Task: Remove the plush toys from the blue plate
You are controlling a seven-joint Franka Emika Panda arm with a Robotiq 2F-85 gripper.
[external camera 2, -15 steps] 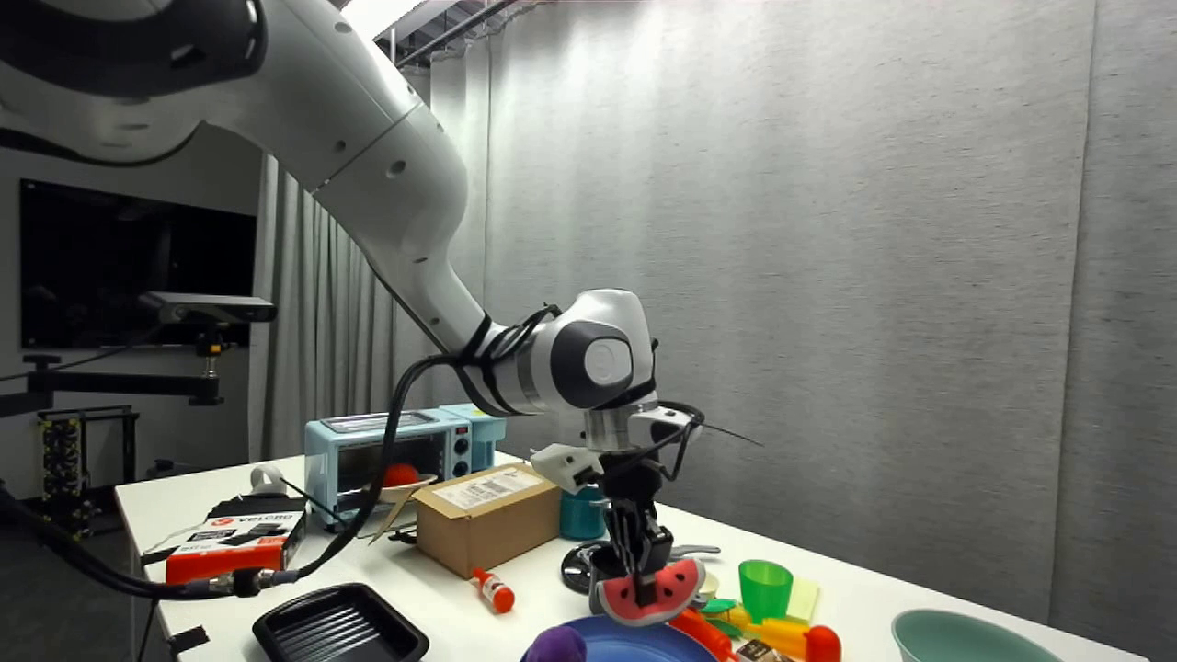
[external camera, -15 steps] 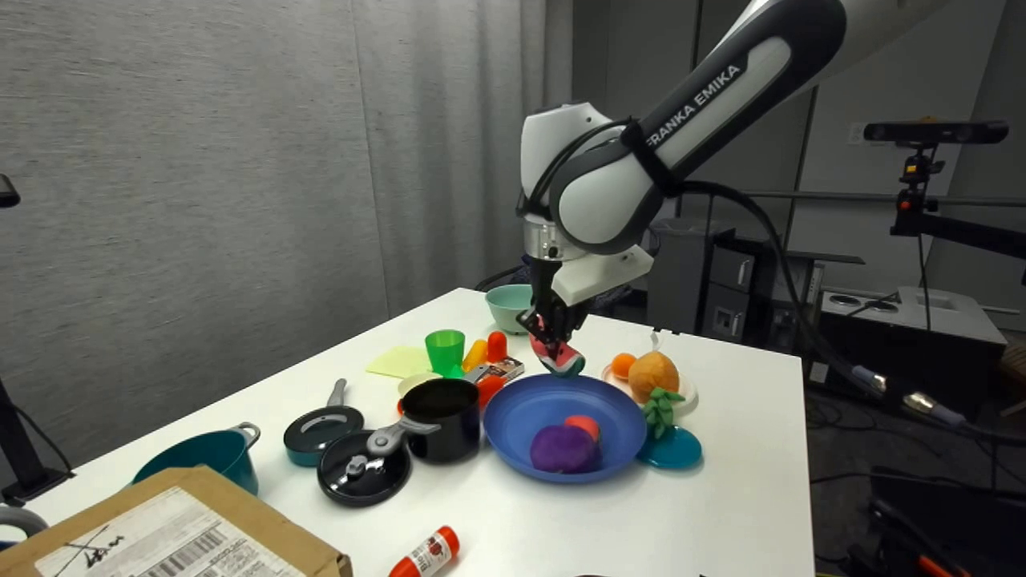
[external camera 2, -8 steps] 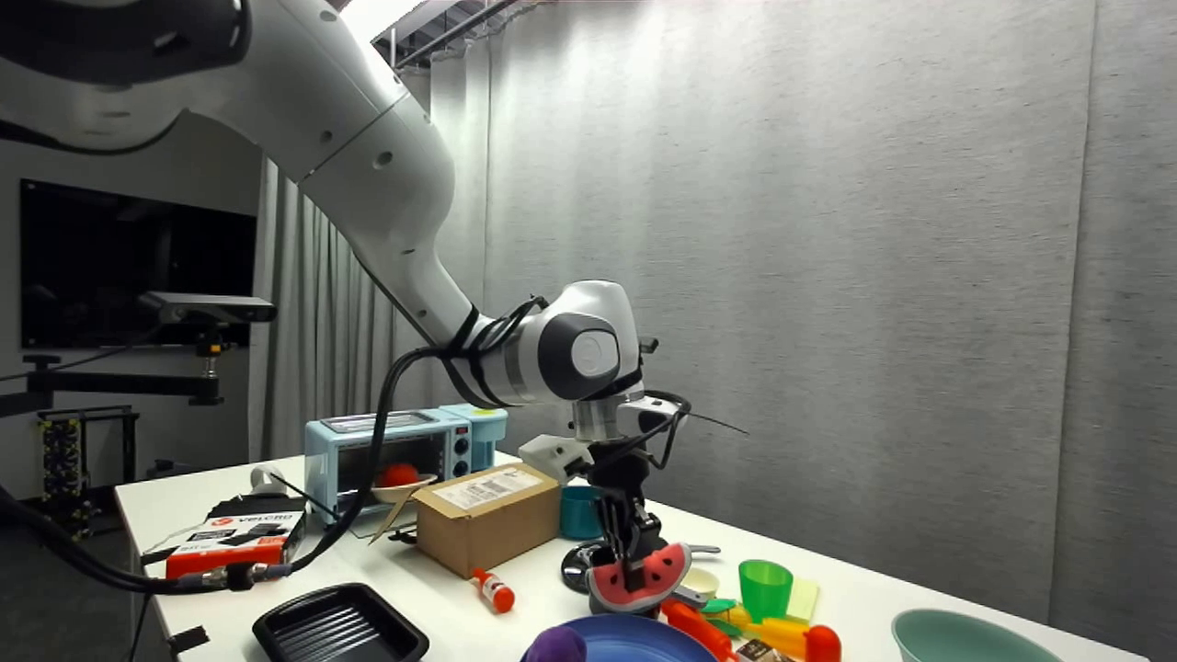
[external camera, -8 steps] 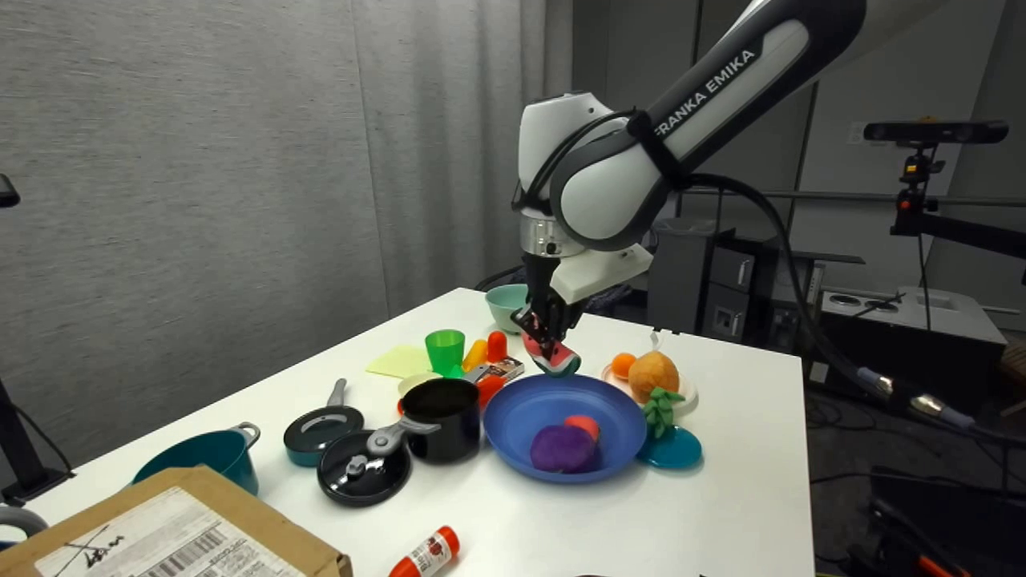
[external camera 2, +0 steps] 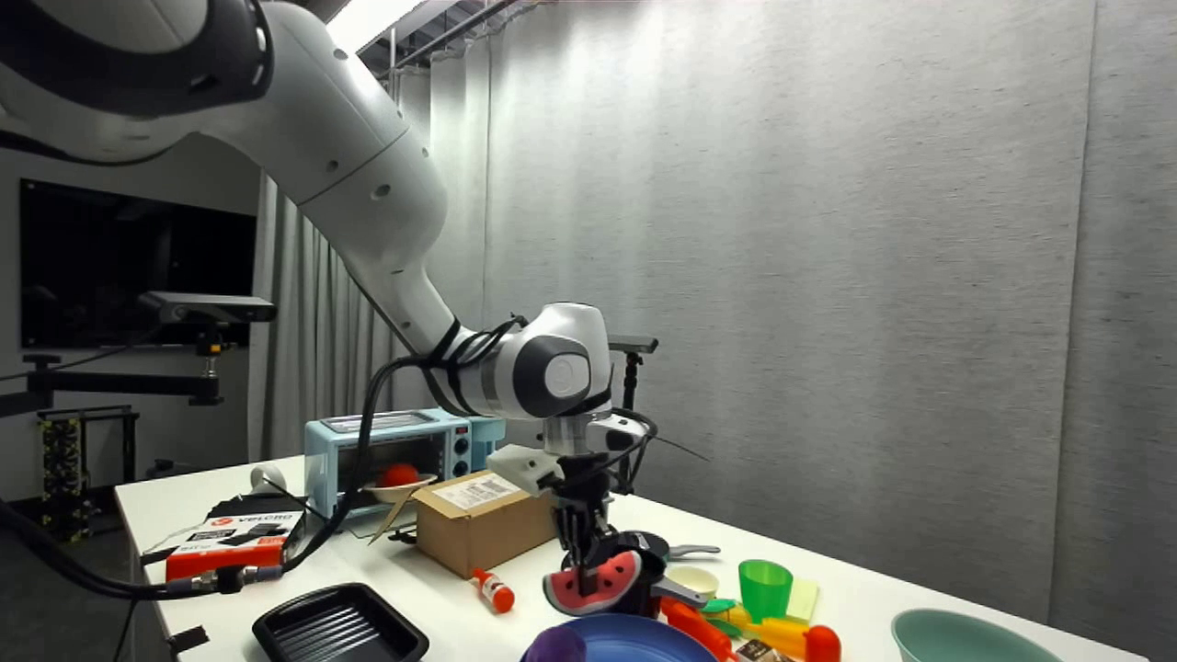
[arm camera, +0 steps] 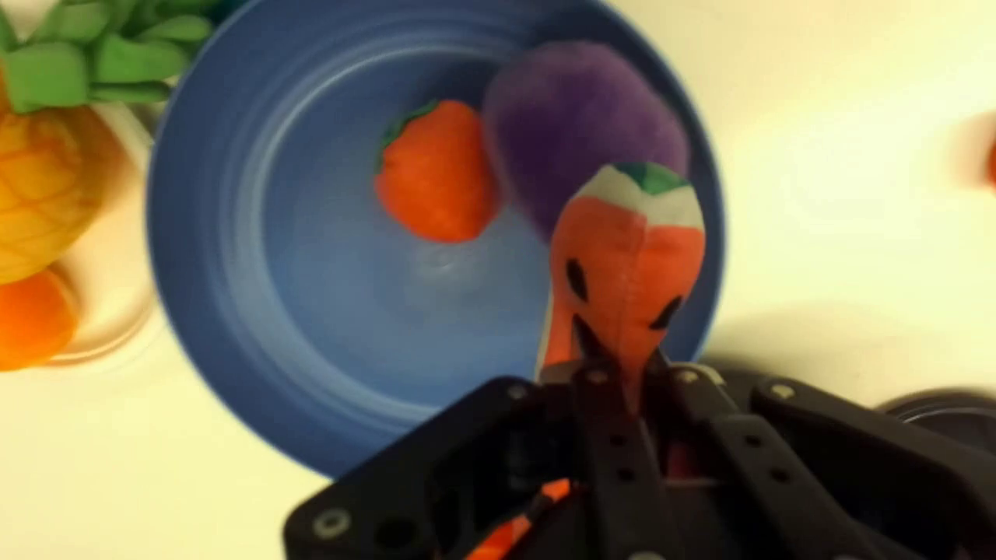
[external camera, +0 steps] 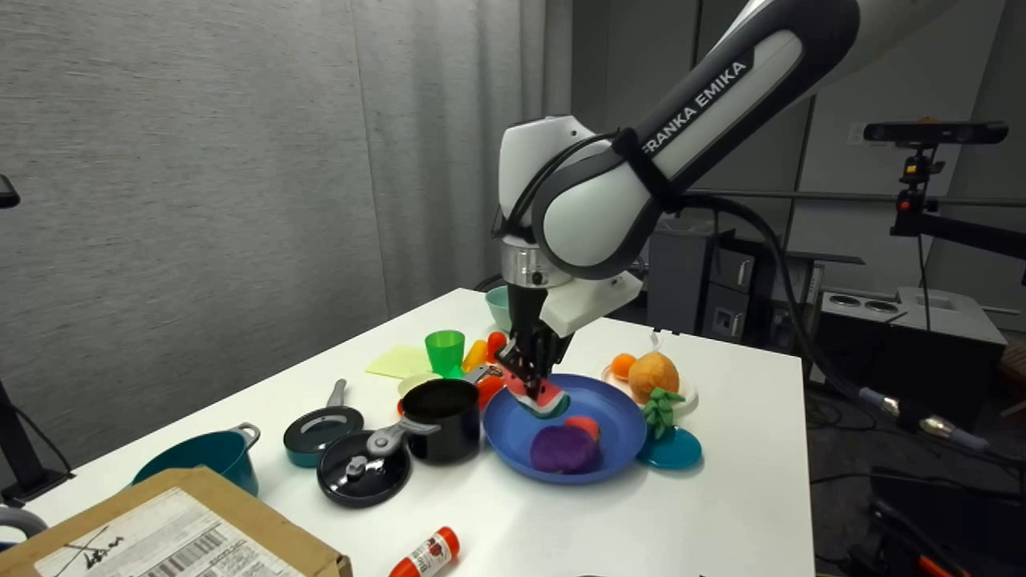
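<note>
Your gripper (arm camera: 640, 375) is narrowed around the melon (arm camera: 629, 257) and holds it, as both exterior views also show; in your wrist view one end of the melon juts over the blue plate (arm camera: 334, 311), but whether it touches, you cannot tell. Next, lying on the plate, come the purple toy (arm camera: 580, 124) and, just beside it, the red toy (arm camera: 443, 179); only your wrist view clearly shows the red one's green leaf (arm camera: 398, 128). In an exterior view you find the pot (external camera: 457, 437) just beside the plate, and the pineapple (external camera: 653, 374) past its opposite side, toward the table's (external camera: 705, 513) far-right corner. The mint bowl (external camera: 497, 307) stands farther off, near the far-left corner. An exterior view alone shows you the black pan (external camera 2: 338, 634), near the table's left edge there, and farther back the blue oven (external camera 2: 418, 452).
</note>
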